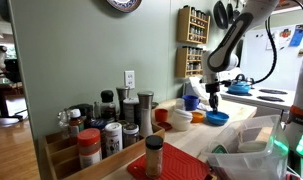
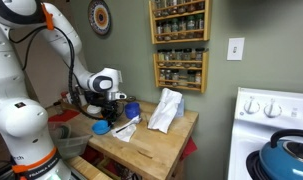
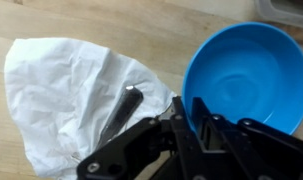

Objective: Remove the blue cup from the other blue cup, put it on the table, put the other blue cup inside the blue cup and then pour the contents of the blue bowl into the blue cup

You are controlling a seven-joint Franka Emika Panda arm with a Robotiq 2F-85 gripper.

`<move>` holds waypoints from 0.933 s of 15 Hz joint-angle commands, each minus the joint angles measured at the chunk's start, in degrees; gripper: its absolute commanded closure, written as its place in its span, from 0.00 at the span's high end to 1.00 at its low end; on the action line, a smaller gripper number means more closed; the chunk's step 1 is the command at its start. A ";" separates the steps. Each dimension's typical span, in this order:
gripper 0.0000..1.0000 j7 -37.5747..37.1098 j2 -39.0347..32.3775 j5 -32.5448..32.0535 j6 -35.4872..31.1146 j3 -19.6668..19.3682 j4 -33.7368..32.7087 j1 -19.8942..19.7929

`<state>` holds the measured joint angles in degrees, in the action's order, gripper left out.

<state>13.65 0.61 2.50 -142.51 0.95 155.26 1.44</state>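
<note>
To the right of my jaws, the small round bright-blue bowl looks like smooth plastic, with a soft sheen inside. To their left, the crumpled white paper sheet is matt and creased. Beyond the jaws, the light beige wood-look table shows faint grain. My gripper looks matt black.

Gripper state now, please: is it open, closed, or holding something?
Gripper: closed on the rim of the blue bowl.
</note>
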 commanded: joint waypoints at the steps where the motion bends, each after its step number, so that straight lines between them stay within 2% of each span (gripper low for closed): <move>1: 0.00 -0.94 0.35 -1.77 -1.50 -0.44 1.22 -0.60; 14: 0.01 2.17 3.71 -1.06 0.54 -2.46 0.88 -2.42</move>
<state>14.15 2.14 2.26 -142.50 -0.32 155.23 0.06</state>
